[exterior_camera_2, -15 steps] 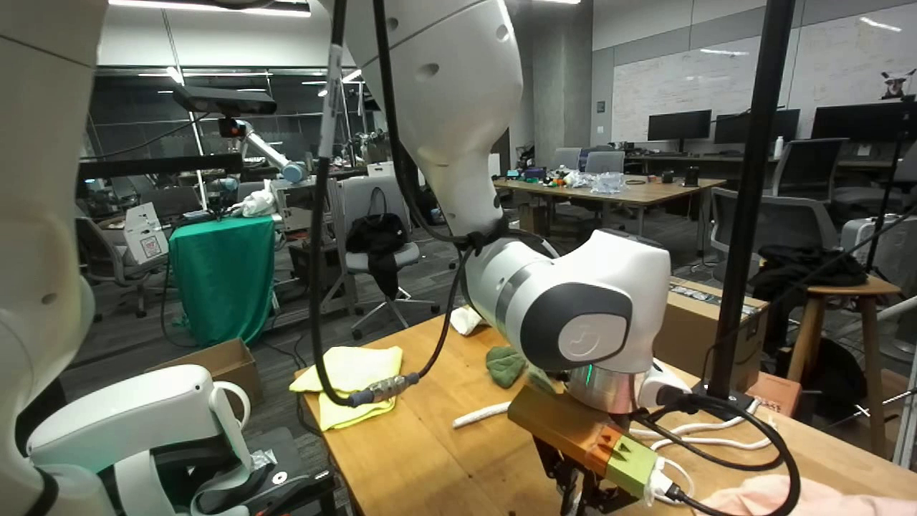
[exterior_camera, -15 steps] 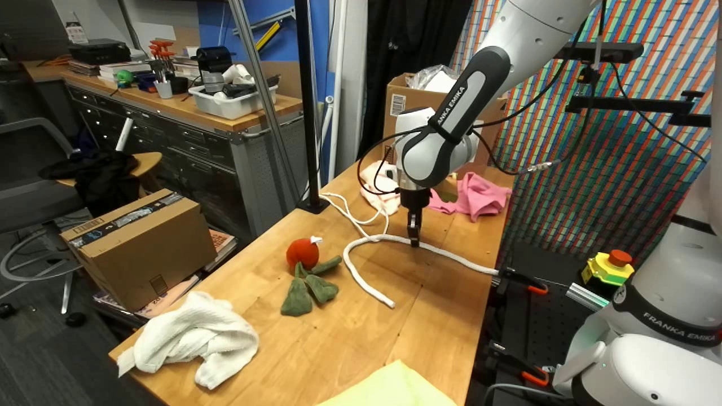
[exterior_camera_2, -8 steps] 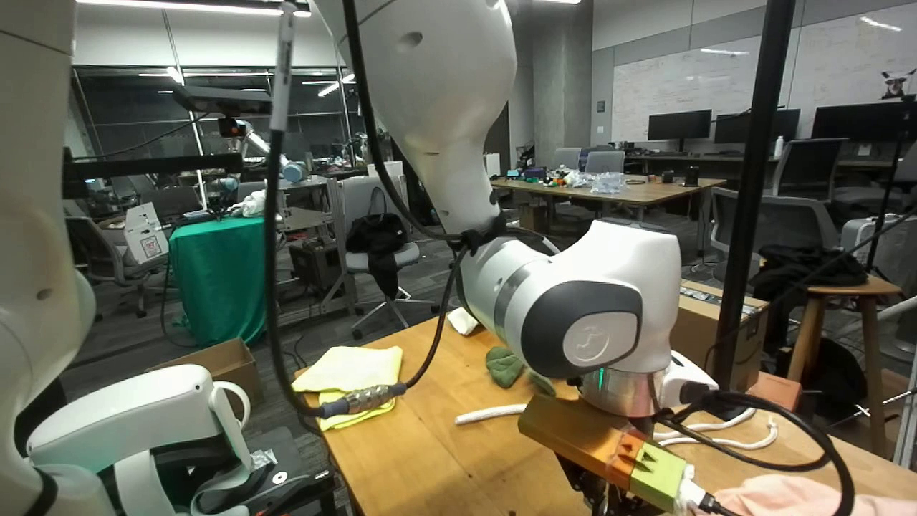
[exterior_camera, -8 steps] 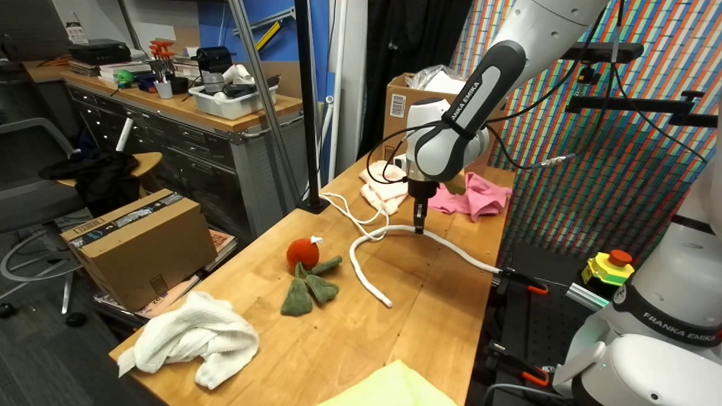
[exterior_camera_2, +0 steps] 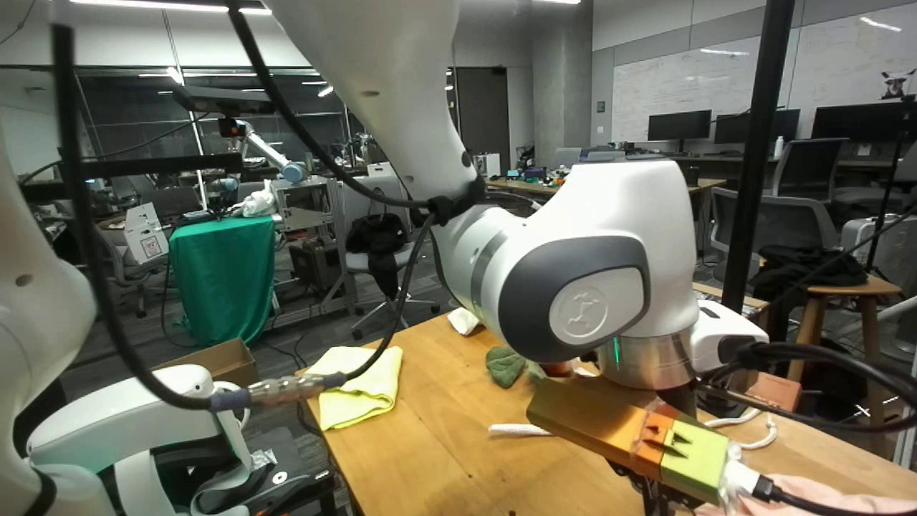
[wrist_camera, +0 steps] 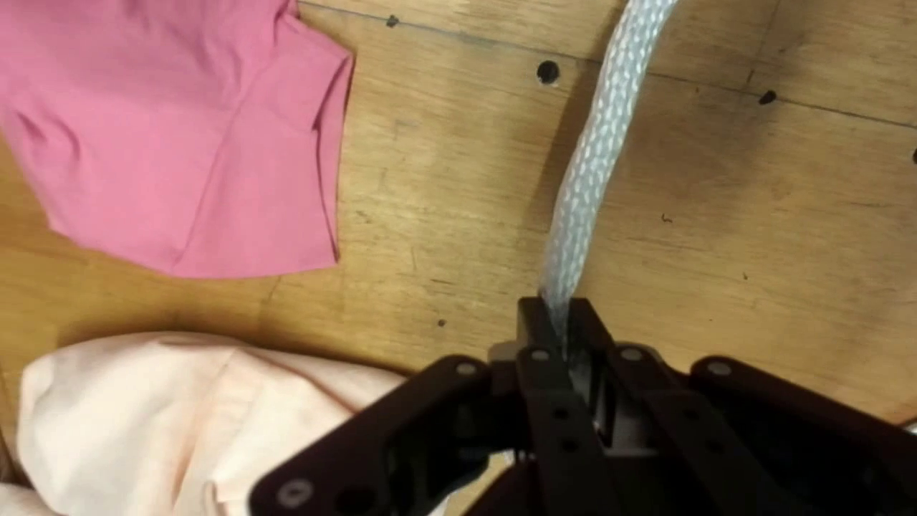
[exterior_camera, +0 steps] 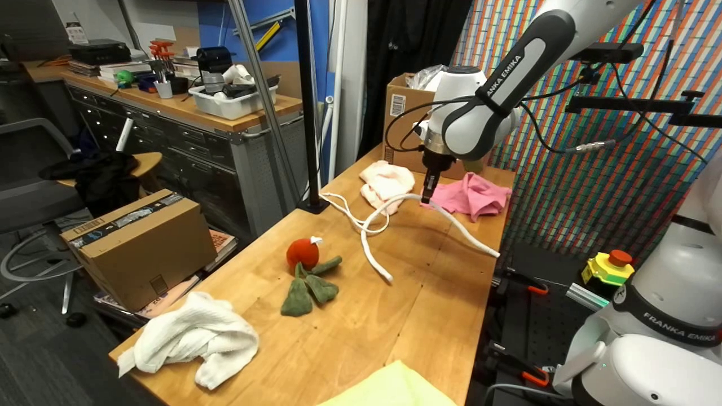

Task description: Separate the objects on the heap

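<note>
My gripper (exterior_camera: 426, 198) is raised above the table, shut on the long white cord (exterior_camera: 365, 243). In the wrist view the cord (wrist_camera: 594, 158) runs up from between the fingertips. Its two sides sag toward the tabletop, and a thin loop lies by the black pole. Nearby are a pink cloth (exterior_camera: 476, 194) and a peach-cream cloth (exterior_camera: 386, 179). A red-and-green soft toy (exterior_camera: 303, 254) rests mid-table. A white towel (exterior_camera: 197, 338) and a yellow cloth (exterior_camera_2: 365, 383) occupy the near end. The heap is out of view; these objects lie apart.
A black pole (exterior_camera: 307, 113) stands at the table's edge. Behind the arm is a cardboard box (exterior_camera: 406, 121) with plastic in it. Clamps (exterior_camera: 524, 279) grip the edge on the robot's side, near a red-and-yellow stop button (exterior_camera: 612, 268). A black cable (exterior_camera_2: 301, 168) hangs along the arm.
My gripper has risen and moved toward the table's far end, lifting the cord's middle. One cord end has slid along the table, and the other has drawn up near the clamp.
</note>
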{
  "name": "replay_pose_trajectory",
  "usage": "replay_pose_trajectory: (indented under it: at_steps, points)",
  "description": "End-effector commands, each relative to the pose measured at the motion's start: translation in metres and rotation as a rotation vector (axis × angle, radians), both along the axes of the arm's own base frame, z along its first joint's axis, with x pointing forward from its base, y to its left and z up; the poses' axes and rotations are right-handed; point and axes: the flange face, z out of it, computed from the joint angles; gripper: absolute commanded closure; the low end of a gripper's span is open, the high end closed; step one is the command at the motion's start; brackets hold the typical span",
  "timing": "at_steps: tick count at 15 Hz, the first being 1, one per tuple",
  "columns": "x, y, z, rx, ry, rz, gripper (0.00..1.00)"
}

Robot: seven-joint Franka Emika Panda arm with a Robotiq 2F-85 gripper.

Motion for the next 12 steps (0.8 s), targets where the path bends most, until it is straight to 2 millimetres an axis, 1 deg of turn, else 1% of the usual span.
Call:
replay_pose_trajectory:
  at_steps: [1,9,12]
  points:
    - [-0.021,-0.003,0.027,-0.011,-0.087,-0.025,0.97]
    - [-0.044,-0.009,0.058,-0.007,-0.191,-0.067,0.97]
    - [-0.051,-0.018,0.069,-0.017,-0.218,-0.094,0.97]
